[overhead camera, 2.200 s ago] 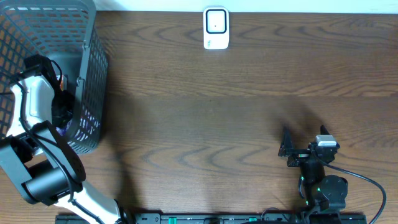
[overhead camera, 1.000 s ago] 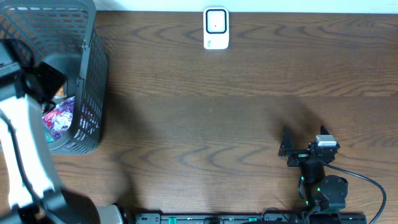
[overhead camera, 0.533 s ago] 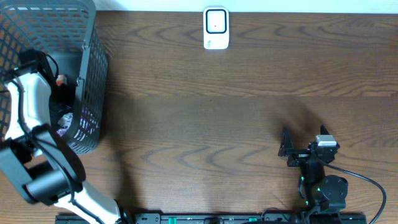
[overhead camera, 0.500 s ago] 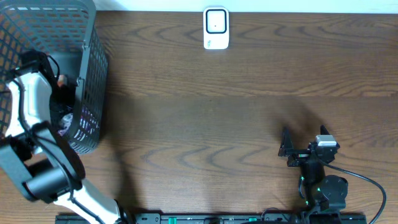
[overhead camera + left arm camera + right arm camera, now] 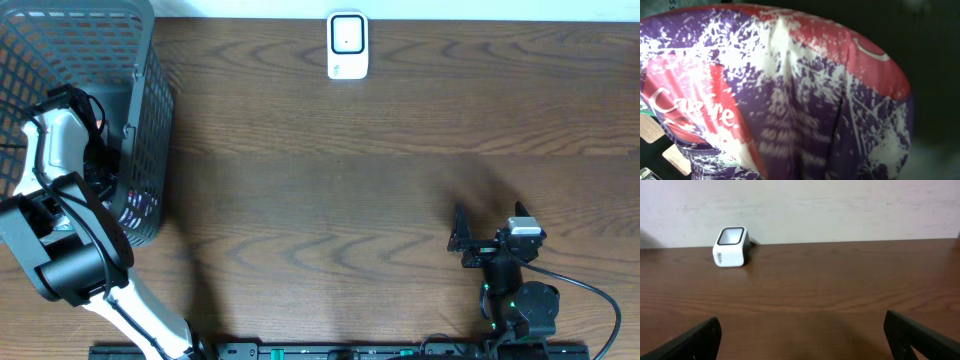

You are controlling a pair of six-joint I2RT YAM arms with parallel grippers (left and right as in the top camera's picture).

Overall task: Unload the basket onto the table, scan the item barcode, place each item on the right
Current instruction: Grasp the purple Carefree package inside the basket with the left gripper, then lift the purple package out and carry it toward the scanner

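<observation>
Two claws share this job, but only the left claw (image 5: 100,170) is at work. It is sunk inside the basket (image 5: 150,100) and closed down narrow, with the purple-and-red snack packet (image 5: 790,115) pressed right up against its camera. Its fingers are out of sight, so I cannot tell whether they pinch a fold of the film or only air. Mesh walls stand close to this claw on its right and near sides only. Well off to its right, across the table (image 5: 350,180), the right claw (image 5: 801,322) is held up with its jaws spread wide, holding nothing. Farthest off, beyond both claws at the table's back edge, sits the white scanner (image 5: 347,45), window turned upward. The likeliest trouble is a thin pinch on slick, crinkly film, which could let the packet slide free on the lift. A swinging packet might also catch the basket's wall or rim. No barcode shows on the face in view, so the packet may reach the scanner with the wrong side down.
</observation>
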